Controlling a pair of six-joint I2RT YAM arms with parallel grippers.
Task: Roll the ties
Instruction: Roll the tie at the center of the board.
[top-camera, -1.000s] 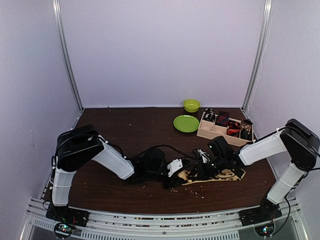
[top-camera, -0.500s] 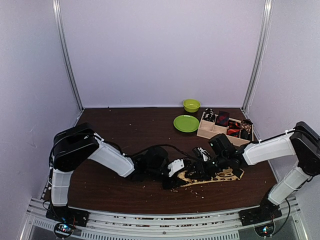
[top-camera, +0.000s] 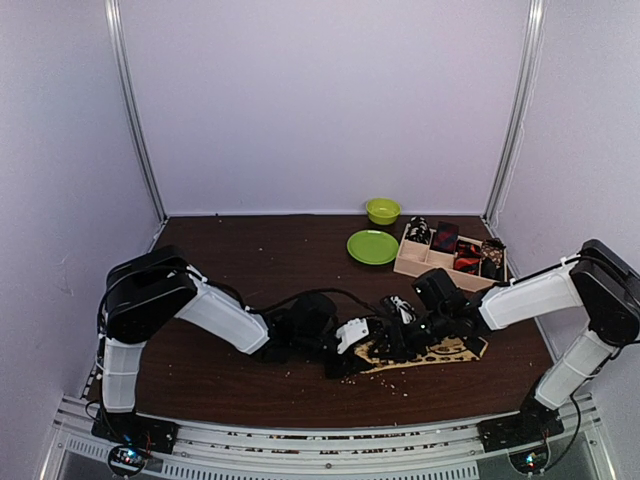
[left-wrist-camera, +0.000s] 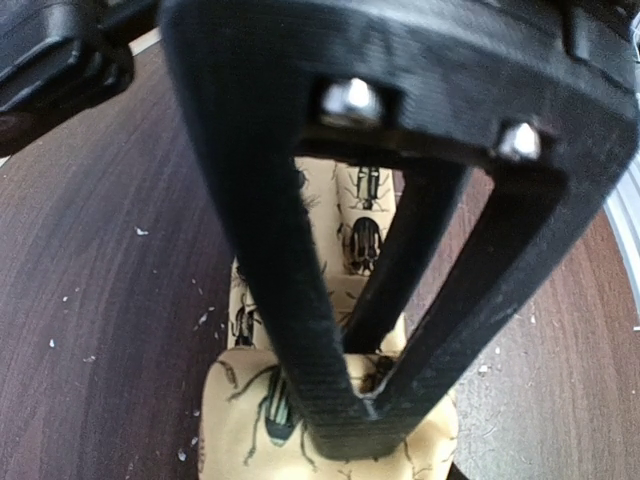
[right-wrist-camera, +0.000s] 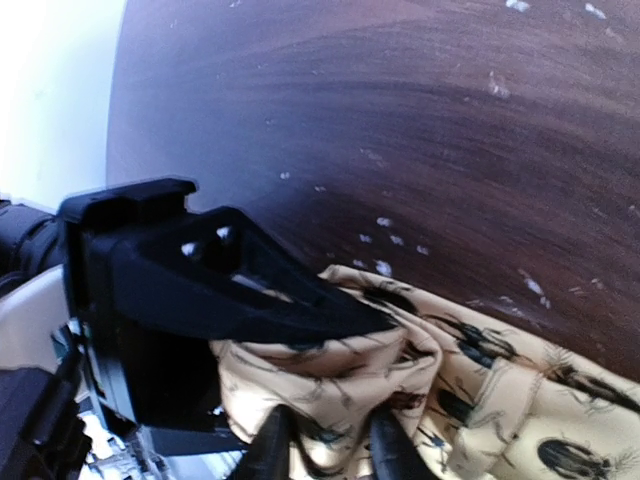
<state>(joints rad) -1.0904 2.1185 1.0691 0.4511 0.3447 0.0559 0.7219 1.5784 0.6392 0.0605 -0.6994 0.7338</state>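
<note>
Left gripper (left-wrist-camera: 348, 425) is clamped down on the rolled end (left-wrist-camera: 245, 420) of the tan tie (top-camera: 440, 351). In the left wrist view its black fingers (left-wrist-camera: 285, 300) converge on the fat little roll, which bulges out on both sides of the tips. Right gripper (right-wrist-camera: 328, 447) sits right against it from the other side. Its two fingertips (right-wrist-camera: 268, 445) stand a little apart with bunched tie fabric showing between them, and I cannot tell whether they actually pinch the cloth or only press into it. In the right wrist view the left gripper's black body overhangs the same bunch of fabric, so both tools meet at one spot. The tie's print reads as dark beetle-like figures on tan up close. From the roll, the rest of the tie lies flat on the dark wooden table (top-camera: 260, 265), running off to the robot's right at the near middle of the table. Pale specks (left-wrist-camera: 140, 232) are scattered on the wood around it. Both arms stretch low and inward from their bases. Farther back on the right is a wooden tray (top-camera: 412, 266) with compartments holding bundled ties (top-camera: 445, 237), dark, red and black-white. It is well apart from the grippers. Just left of the tray sits a green plate (top-camera: 372, 247), with a green bowl (top-camera: 383, 210) behind it near the back wall.
</note>
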